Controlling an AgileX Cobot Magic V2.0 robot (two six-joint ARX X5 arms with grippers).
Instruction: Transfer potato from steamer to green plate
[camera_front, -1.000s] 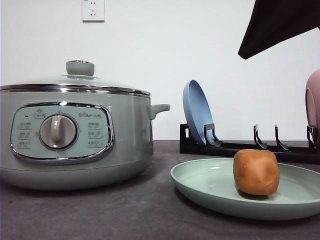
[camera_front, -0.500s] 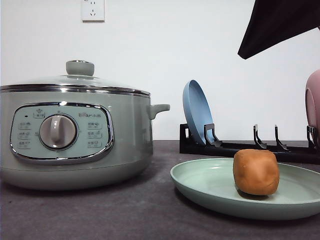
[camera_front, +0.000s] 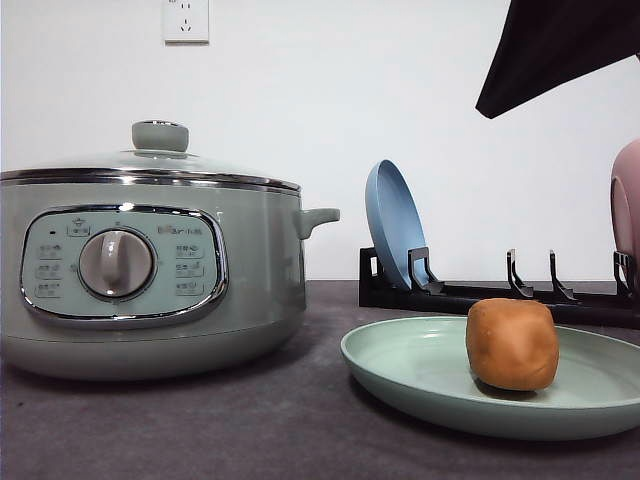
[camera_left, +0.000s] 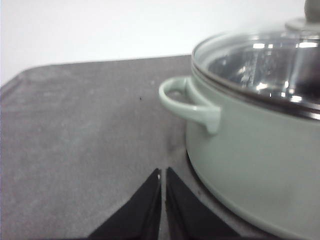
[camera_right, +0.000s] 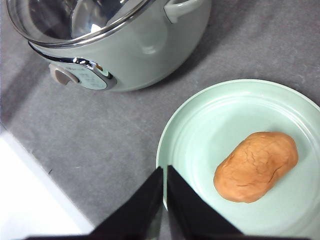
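Observation:
The orange-brown potato (camera_front: 512, 343) lies on the pale green plate (camera_front: 420, 370) at the right of the table; from above, the potato (camera_right: 256, 166) rests right of the centre of the plate (camera_right: 200, 130). The sage-green steamer (camera_front: 150, 265) stands at the left with its glass lid on. My right gripper (camera_right: 164, 172) hangs shut above the plate's near rim, apart from the potato. My left gripper (camera_left: 163, 174) is shut and low over the mat, beside the steamer (camera_left: 260, 125) and below its side handle (camera_left: 187, 102).
A black dish rack (camera_front: 500, 295) stands behind the plate, holding an upright blue plate (camera_front: 395, 225) and a pink plate (camera_front: 627, 210) at the right edge. A dark part of my right arm (camera_front: 560, 45) hangs at the upper right. The grey mat's edge (camera_right: 30, 155) runs near the steamer.

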